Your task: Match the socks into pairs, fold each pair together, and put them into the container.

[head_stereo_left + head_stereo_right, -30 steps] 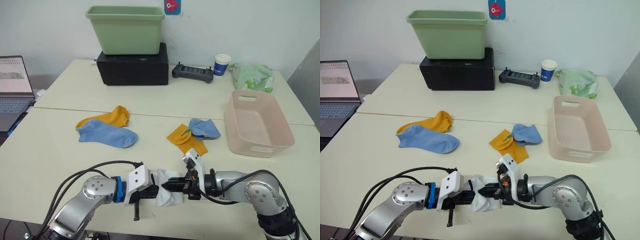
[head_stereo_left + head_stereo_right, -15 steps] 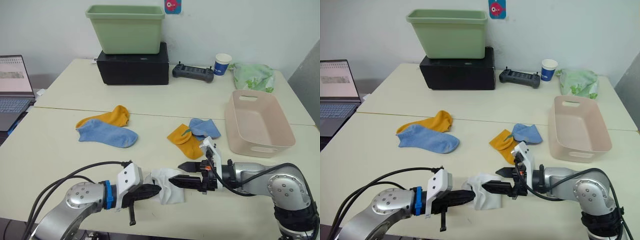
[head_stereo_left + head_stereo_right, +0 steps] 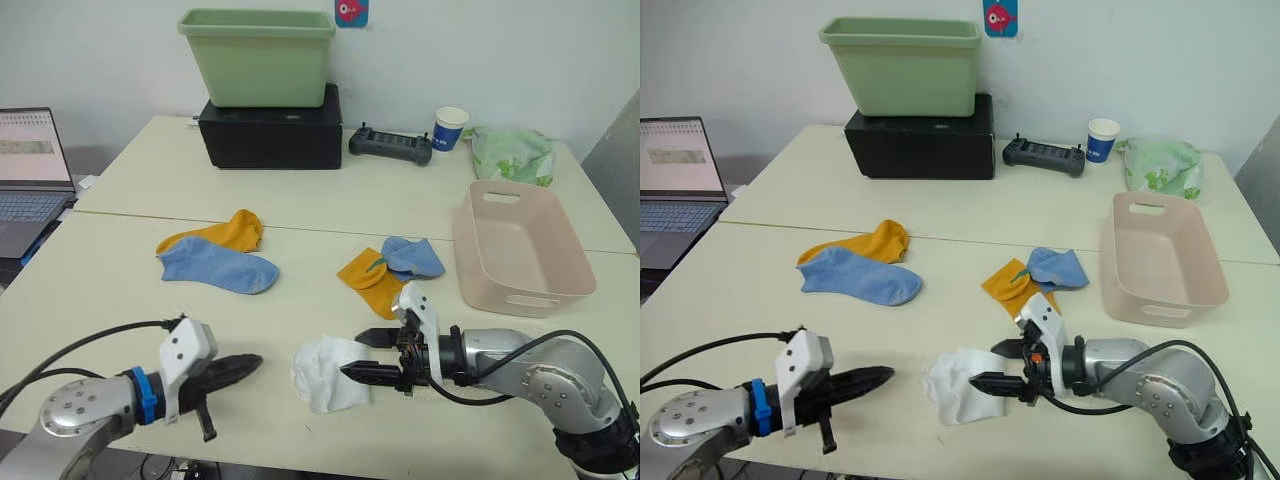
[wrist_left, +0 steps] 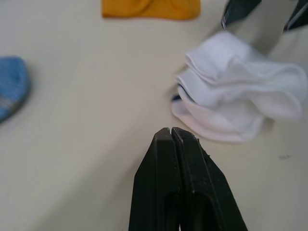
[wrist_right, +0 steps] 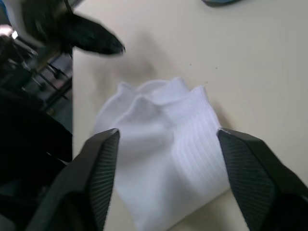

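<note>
White knit, soft and ribbed, lies bunched in a loose folded bundle on the cream table (image 3: 110, 290): the white socks (image 3: 325, 372), well short of the pink container (image 3: 520, 248) and on its left-hand near side. A second ago both grippers were bunched up against this bundle; now the left gripper (image 3: 240, 366) has drawn back to the bundle's left, clear of it, its two black fingers pressed together on nothing. The right gripper (image 3: 365, 357) sits at the bundle's container-facing edge with its fingers spread wide on either side of the fabric, not clamped on it. That suggests the white pair is folded and let go, and the next call is to work it again on the table with both grippers before it goes to the container, which is a smooth, rounded plastic tub with nothing in it. Two other heaps wait between bundle and container and farther left: a mustard sock (image 3: 371, 283) overlapped by a light blue sock (image 3: 410, 257), and a second yellow sock (image 3: 222, 233) under a second blue sock (image 3: 217, 270), all limp and flat.
</note>
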`<state>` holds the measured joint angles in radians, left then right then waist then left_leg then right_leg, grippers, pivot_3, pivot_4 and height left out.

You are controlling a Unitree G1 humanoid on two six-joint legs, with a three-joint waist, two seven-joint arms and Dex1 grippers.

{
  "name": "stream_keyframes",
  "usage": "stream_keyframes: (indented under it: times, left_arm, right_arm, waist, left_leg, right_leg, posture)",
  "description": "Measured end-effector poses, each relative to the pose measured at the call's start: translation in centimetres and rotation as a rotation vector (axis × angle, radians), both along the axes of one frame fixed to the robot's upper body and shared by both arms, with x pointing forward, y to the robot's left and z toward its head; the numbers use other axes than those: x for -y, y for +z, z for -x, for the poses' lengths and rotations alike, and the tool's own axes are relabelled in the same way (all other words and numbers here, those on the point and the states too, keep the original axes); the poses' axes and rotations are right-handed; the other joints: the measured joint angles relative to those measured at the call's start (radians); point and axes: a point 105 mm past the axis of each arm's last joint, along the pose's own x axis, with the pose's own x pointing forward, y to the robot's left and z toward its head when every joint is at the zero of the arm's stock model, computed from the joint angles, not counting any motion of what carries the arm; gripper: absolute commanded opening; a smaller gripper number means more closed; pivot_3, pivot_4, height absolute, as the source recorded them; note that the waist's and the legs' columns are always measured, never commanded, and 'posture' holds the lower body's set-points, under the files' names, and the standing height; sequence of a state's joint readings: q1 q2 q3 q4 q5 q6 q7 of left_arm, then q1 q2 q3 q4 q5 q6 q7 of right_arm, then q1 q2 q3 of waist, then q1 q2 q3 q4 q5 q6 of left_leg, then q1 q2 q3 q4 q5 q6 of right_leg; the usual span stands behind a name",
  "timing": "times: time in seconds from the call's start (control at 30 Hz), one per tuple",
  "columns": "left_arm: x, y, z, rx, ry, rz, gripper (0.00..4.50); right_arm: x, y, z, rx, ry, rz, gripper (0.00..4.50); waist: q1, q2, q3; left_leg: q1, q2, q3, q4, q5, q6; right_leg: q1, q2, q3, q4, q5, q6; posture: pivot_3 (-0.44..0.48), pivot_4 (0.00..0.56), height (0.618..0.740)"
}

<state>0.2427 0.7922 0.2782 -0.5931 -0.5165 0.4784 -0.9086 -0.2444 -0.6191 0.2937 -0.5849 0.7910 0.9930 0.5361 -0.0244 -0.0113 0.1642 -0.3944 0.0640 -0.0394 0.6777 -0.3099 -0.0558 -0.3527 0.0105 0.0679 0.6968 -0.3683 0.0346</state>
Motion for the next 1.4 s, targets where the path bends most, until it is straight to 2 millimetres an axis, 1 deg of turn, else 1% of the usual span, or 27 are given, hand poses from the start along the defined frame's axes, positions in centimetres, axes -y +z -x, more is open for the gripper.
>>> stream_keyframes:
  times: [0.03, 0.1, 0.2, 0.23, 0.33, 0.43, 0.5, 0.57, 0.63, 0.7, 0.87, 0.97, 1.0, 1.07, 1.13, 1.2, 1.27, 1.33, 1.4]
  left_arm:
    - [0.6, 1.1, -0.6, 0.045, -0.028, 0.01, 0.0]
    - [1.8, 1.8, -0.8, 0.059, -0.086, 0.021, 0.0]
    - [4.6, 2.0, -0.3, 0.027, -0.244, 0.04, 0.0]
    - [5.4, 1.9, 0.0, 0.013, -0.29, 0.038, 0.0]
    - [7.5, 1.4, 0.4, -0.012, -0.421, 0.023, 0.0]
    - [8.4, 0.8, 0.2, -0.028, -0.471, 0.012, 0.0]
    - [8.8, -0.4, -0.3, -0.051, -0.527, -0.047, 0.0]
    - [8.7, -2.2, -0.2, -0.113, -0.556, -0.094, 0.0]
    - [7.8, -4.0, -0.2, -0.155, -0.57, -0.171, 0.0]
    - [6.9, -4.8, -0.6, -0.156, -0.555, -0.226, 0.0]
    - [6.4, -4.8, -0.4, -0.141, -0.553, -0.239, 0.0]
    - [5.0, -4.6, 0.1, -0.156, -0.517, -0.251, 0.0]
    - [4.5, -4.4, 0.1, -0.161, -0.496, -0.252, 0.0]
    - [4.3, -3.5, 0.1, -0.158, -0.471, -0.222, 0.0]
    - [4.4, -2.1, 0.0, -0.147, -0.456, -0.174, 0.0]
    - [5.0, -0.4, -0.2, -0.112, -0.454, -0.13, 0.0]
    - [5.7, 0.7, -0.3, -0.087, -0.466, -0.11, 0.0]
    - [6.4, 0.9, -0.2, -0.087, -0.479, -0.094, 0.0]
    - [7.2, 0.3, -0.1, -0.092, -0.51, -0.112, 0.0]
  right_arm:
    - [-0.1, -0.4, 0.1, 0.03, 0.017, 0.019, 2.01]
    - [-0.1, -0.7, 0.2, 0.074, 0.045, 0.044, 1.33]
    - [-0.1, -1.4, 0.3, 0.157, 0.102, 0.098, 0.24]
    - [-0.1, -1.6, 0.3, 0.175, 0.113, 0.11, 0.02]
    - [-0.4, -1.8, 0.4, 0.201, 0.143, 0.11, 0.02]
    - [-0.6, -1.7, 0.4, 0.217, 0.154, 0.109, 0.02]
    - [-0.7, -1.8, 0.5, 0.215, 0.165, 0.109, 0.02]
    - [-0.7, -1.8, 0.4, 0.22, 0.165, 0.117, 0.02]
    - [-0.4, -2.0, 0.2, 0.226, 0.159, 0.135, 0.02]
    - [-0.4, -2.1, 0.1, 0.23, 0.156, 0.141, 0.02]
    - [-0.4, -2.3, 0.0, 0.238, 0.143, 0.155, 0.02]
    - [0.1, -2.6, 0.1, 0.232, 0.134, 0.165, 0.02]
    - [0.4, -2.6, 0.1, 0.235, 0.129, 0.17, 0.02]
    - [1.0, -2.5, 0.0, 0.231, 0.116, 0.164, 0.02]
    - [1.2, -2.0, 0.0, 0.216, 0.103, 0.127, 0.02]
    - [1.0, -0.7, 0.2, 0.224, 0.108, 0.073, 0.02]
    - [0.8, -0.1, 0.3, 0.232, 0.112, 0.051, 0.02]
    - [0.6, -0.1, 0.2, 0.228, 0.106, 0.048, 0.02]
    - [-0.2, -0.1, -0.3, 0.239, 0.101, 0.038, 0.02]
  waist:
    - [-0.001, 0.0, 0.0]
    - [-0.003, 0.0, 0.0]
    - [-0.007, 0.0, 0.0]
    - [-0.009, 0.0, 0.0]
    - [-0.005, 0.0, 0.001]
    - [-0.007, 0.0, 0.001]
    - [-0.004, 0.0, 0.001]
    - [-0.006, 0.0, 0.001]
    - [-0.008, 0.0, 0.001]
    - [-0.006, 0.0, 0.001]
    - [-0.006, 0.0, 0.001]
    - [-0.007, 0.0, 0.001]
    - [-0.006, 0.0, 0.001]
    - [-0.005, 0.0, 0.001]
    - [-0.002, 0.0, 0.001]
    - [-0.002, 0.0, 0.001]
    - [-0.002, 0.0, 0.001]
    - [-0.003, 0.0, 0.001]
    - [-0.007, 0.0, 0.001]
  left_leg:
    - [0.0, 0.0, 0.001, 0.0, 0.0, 0.0]
    - [0.0, 0.0, 0.002, 0.0, 0.001, -0.002]
    - [0.0, 0.0, 0.002, 0.0, 0.001, -0.002]
    - [0.0, 0.0, 0.002, 0.0, 0.001, -0.002]
    - [0.0, 0.0, 0.001, 0.0, 0.001, -0.002]
    - [0.0, 0.0, 0.0, 0.001, 0.001, -0.002]
    - [0.0, 0.0, 0.001, 0.001, 0.001, -0.002]
    - [0.0, 0.0, 0.002, 0.001, 0.001, -0.002]
    - [0.0, 0.0, 0.002, 0.001, 0.001, -0.002]
    - [0.0, 0.0, 0.0, 0.001, 0.001, -0.001]
    - [0.0, 0.0, 0.001, 0.001, 0.001, -0.001]
    - [0.0, 0.001, 0.0, 0.001, 0.001, -0.001]
    - [0.0, 0.001, -0.001, 0.001, 0.001, 0.0]
    - [0.0, 0.0, -0.001, 0.001, 0.0, 0.0]
    - [-0.001, 0.0, -0.001, 0.001, 0.0, 0.0]
    - [-0.001, 0.0, -0.001, 0.002, 0.0, 0.0]
    - [-0.001, 0.0, -0.001, 0.002, 0.0, 0.0]
    - [-0.001, 0.0, -0.001, 0.002, 0.001, -0.001]
    - [0.0, 0.0, -0.001, 0.002, 0.001, -0.001]
  right_leg:
    - [0.0, 0.0, 0.0, 0.0, 0.0, 0.0]
    - [0.0, 0.0, 0.0, -0.001, 0.0, 0.0]
    - [0.0, 0.0, 0.0, -0.001, 0.0, 0.0]
    - [0.0, 0.001, 0.0, 0.0, 0.0, 0.0]
    - [0.0, 0.001, 0.0, 0.001, 0.0, 0.0]
    - [0.0, 0.001, 0.0, 0.001, 0.0, 0.0]
    - [0.0, 0.002, -0.001, 0.001, 0.0, 0.0]
    - [0.0, 0.002, -0.001, 0.001, 0.0, 0.0]
    - [-0.001, 0.002, -0.001, 0.001, 0.0, 0.0]
    - [-0.001, 0.002, -0.001, 0.001, 0.0, 0.0]
    - [-0.001, 0.001, -0.001, 0.001, 0.0, 0.0]
    - [-0.001, 0.001, -0.001, 0.001, 0.0, 0.0]
    - [0.0, 0.001, -0.001, 0.001, 0.0, 0.0]
    - [0.0, 0.001, -0.001, 0.002, 0.0, 0.0]
    - [0.0, 0.001, -0.001, 0.001, 0.0, 0.0]
    - [0.0, 0.001, -0.001, 0.001, 0.0, 0.0]
    - [0.0, 0.001, -0.001, 0.001, 0.0, 0.0]
    - [0.0, 0.001, -0.001, 0.001, 0.0, 0.0]
    - [0.0, 0.002, -0.001, 0.002, 0.0, 0.0]
  posture:
    - [0.0, 0.15, 0.72]
    - [0.0, 0.15, 0.72]
    - [0.0, 0.15, 0.72]
    - [0.0, 0.15, 0.72]
    - [0.0, 0.15, 0.72]
    - [0.0, 0.15, 0.72]
    - [0.0, 0.15, 0.72]
    - [0.0, 0.15, 0.72]
    - [0.0, 0.15, 0.72]
    - [0.0, 0.15, 0.72]
    - [0.0, 0.15, 0.72]
    - [0.0, 0.15, 0.72]
    - [0.0, 0.15, 0.72]
    - [0.0, 0.15, 0.72]
    - [0.0, 0.15, 0.72]
    - [0.0, 0.15, 0.72]
    - [0.0, 0.15, 0.72]
    - [0.0, 0.15, 0.72]
    - [0.0, 0.15, 0.72]
